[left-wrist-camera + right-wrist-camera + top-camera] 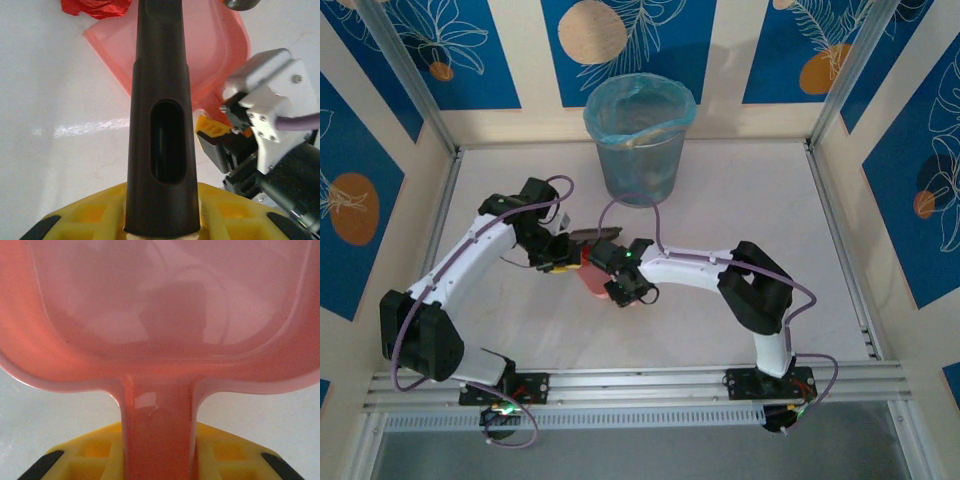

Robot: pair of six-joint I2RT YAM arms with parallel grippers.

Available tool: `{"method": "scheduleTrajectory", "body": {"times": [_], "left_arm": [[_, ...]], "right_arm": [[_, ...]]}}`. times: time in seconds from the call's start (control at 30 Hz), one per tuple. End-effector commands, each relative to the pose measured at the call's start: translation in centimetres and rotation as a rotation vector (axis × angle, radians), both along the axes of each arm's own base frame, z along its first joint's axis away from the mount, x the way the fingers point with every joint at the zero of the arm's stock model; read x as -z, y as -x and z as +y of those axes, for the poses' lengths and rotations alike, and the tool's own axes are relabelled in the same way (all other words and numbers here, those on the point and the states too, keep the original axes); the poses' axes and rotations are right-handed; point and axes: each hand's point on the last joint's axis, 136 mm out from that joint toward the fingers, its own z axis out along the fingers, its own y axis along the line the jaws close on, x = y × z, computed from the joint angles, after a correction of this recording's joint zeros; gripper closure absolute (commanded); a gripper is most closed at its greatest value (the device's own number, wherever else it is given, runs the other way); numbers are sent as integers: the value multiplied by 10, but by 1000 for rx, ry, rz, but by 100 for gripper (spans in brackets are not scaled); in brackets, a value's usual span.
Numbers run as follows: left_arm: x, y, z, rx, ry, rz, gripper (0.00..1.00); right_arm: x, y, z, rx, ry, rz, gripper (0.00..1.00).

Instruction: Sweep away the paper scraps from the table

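Okay, both arms are loaded and meet mid-counter [740, 200]. The left tool [161, 220] is pressed tight on a dark brush handle [160, 100]. The handle runs straight ahead out of the yellow fingers [85, 219], and its far end leaves the frame. The right tool [159, 457] is pinching the stem of the pink dustpan [165, 315]. The pan widens directly ahead of it and looks flat on the counter, though I can't be sure.

Of the paper scraps, one red crumpled bit [95, 6] is readable. It lies ahead of the left tool, a little left of the handle's line, just beside the dustpan's far corner. Whether it touches the pan I cannot tell. No other colours can be made out.

Key relation: the right tool sits near the left tool, to its right, and the pan reaches from it across under the brush handle toward the scrap. So the pan's long axis points roughly at the scrap, and the brush axis runs just past it. The left tool is the working one here, since the brush end is the part nearest the scrap.

Judgement: this is the brushing step. The next stroke likely has to draw the scrap back and right, over the pan's far edge. The pan must not shift meanwhile, or the bit may skid past the corner.

The bin [640, 140] stands beyond both tools, well apart, for tipping later.
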Motion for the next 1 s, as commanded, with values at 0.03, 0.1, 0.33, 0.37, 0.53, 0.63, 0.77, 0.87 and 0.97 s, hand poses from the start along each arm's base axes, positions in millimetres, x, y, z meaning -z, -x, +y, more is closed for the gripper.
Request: {"method": "scheduleTrajectory", "body": {"times": [0.03,0.1,0.33,0.37,0.53,0.63,0.77,0.87,0.97], "left_arm": [[-16,-2,-3,33,49,-60,100],[-19,-3,7,20,-4,-84,100],[-26,-2,37,-37,-152,-129,100],[-26,0,40,-44,-165,-127,100],[-21,11,46,-84,-178,-95,100],[-13,22,47,-99,-175,-50,100],[-4,33,43,-110,-141,-7,100],[-2,39,42,-117,-131,19,100],[-2,42,39,-111,-112,43,100]], "right_arm": [[2,-4,-4,-3,24,21,100],[1,-7,-4,11,17,19,100],[2,-2,-5,7,15,35,100],[2,-2,-5,9,15,38,100],[-1,-1,-4,18,-5,37,100],[-2,-2,-2,19,-21,40,100],[0,-3,2,11,-40,40,100],[2,-4,3,6,-47,42,100],[1,-6,5,3,-60,35,100]]}}
